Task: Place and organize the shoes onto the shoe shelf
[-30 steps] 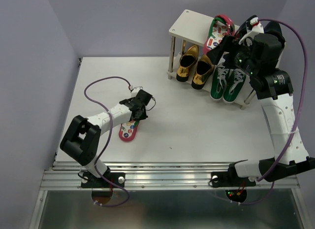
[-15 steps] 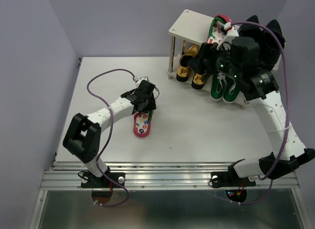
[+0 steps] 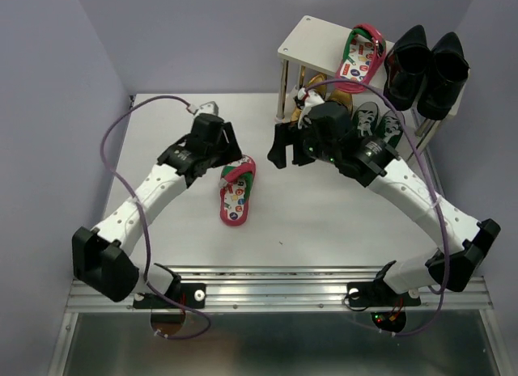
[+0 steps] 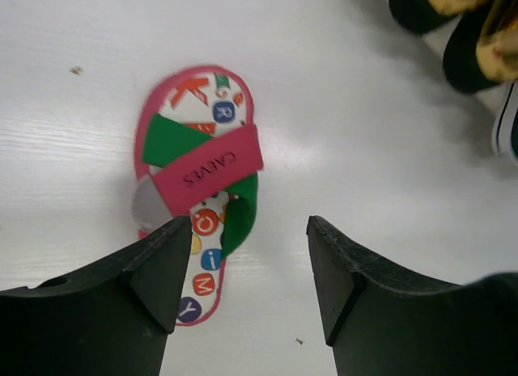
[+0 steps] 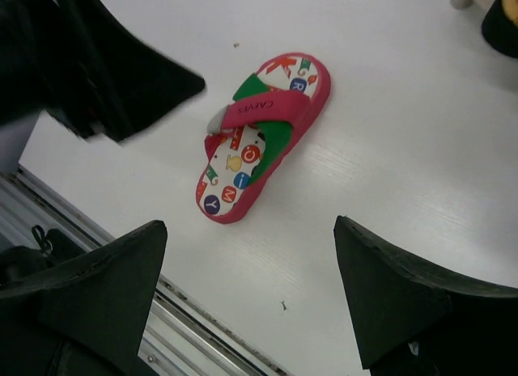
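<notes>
I see left gripper (image 4: 243,230) spread, holding nothing. The flip-flop (image 4: 202,162) lies flat on the table (image 4: 380,125) just beyond its tips. Right gripper (image 5: 251,255) is spread wide above the same flip-flop, no contact.

Pink flip-flop (image 3: 235,200) — green straps, colourful lettered footbed, white table (image 3: 324,222)

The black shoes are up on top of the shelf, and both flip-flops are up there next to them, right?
Not quite. The black shoes are on top of the shelf, but only one flip-flop is up there next to them. The other flip-flop lies down on the table. The top external view shows this.
</notes>
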### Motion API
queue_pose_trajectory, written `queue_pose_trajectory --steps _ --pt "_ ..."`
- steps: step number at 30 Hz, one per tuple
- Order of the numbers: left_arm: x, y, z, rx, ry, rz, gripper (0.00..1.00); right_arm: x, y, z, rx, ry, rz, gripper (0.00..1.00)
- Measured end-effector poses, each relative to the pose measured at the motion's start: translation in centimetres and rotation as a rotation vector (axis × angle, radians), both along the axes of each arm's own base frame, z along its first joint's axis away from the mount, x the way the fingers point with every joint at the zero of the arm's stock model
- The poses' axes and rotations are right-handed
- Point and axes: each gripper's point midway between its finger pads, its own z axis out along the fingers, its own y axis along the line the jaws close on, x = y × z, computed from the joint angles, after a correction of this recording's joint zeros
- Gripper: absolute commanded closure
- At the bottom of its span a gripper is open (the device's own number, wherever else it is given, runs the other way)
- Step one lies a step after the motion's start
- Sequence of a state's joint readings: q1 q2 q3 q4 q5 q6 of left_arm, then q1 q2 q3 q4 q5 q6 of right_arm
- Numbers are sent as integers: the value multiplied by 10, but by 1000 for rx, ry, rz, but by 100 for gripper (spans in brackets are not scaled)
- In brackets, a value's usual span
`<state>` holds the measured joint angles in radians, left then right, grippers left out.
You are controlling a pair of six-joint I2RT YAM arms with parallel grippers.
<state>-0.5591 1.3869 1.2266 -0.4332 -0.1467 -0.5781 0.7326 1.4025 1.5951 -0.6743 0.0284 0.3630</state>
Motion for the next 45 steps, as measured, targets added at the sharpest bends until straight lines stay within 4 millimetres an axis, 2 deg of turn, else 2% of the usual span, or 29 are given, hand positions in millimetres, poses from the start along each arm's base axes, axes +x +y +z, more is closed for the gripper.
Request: queue_pose_trajectory --steps 2,3,5,7,8,13,18,25,26,28,29,31,32,33,39,41,43,45 --pt "8 32 22 -28 -46 71 32 -9 10 -21 -31 31 20 11" --pt "14 58 34 -38 -71 138 32 -13 18 -34 -46 51 33 11" --pt "19 99 48 -37 -109 249 32 -17 29 -52 -62 73 48 11" --pt "17 127 57 -33 -131 323 32 -21 43 -81 -97 117 62 11" --pt "15 134 60 -31 -135 341 32 -22 50 -92 -110 130 68 11" --pt "6 144 67 -32 -143 363 32 -11 75 -150 -172 184 51 13" --pt "3 145 62 -25 -123 361 33 9 83 -186 -218 181 -10 22" --pt "0 147 56 -16 -107 358 33 41 96 -244 -321 184 -82 39" --pt "0 147 57 -15 -109 357 33 45 98 -250 -332 183 -87 47" --pt "-2 147 59 -13 -114 353 33 53 105 -261 -348 182 -93 57" --pt "-3 147 61 -12 -119 350 33 58 108 -264 -354 177 -96 70" --pt "-6 147 64 -11 -128 342 33 62 113 -265 -355 172 -96 85" --pt "-7 148 65 -10 -132 339 33 65 114 -261 -358 160 -97 96" --pt "-8 148 67 -11 -137 335 33 67 114 -257 -360 149 -98 99" --pt "-16 150 64 4 -135 323 33 75 109 -237 -396 94 -100 99" --pt "-16 151 63 9 -134 322 33 73 103 -222 -412 74 -91 99" --pt "-16 151 63 14 -135 317 33 72 97 -197 -415 45 -87 99" --pt "-17 151 63 20 -135 312 33 74 95 -156 -389 -11 -88 99"
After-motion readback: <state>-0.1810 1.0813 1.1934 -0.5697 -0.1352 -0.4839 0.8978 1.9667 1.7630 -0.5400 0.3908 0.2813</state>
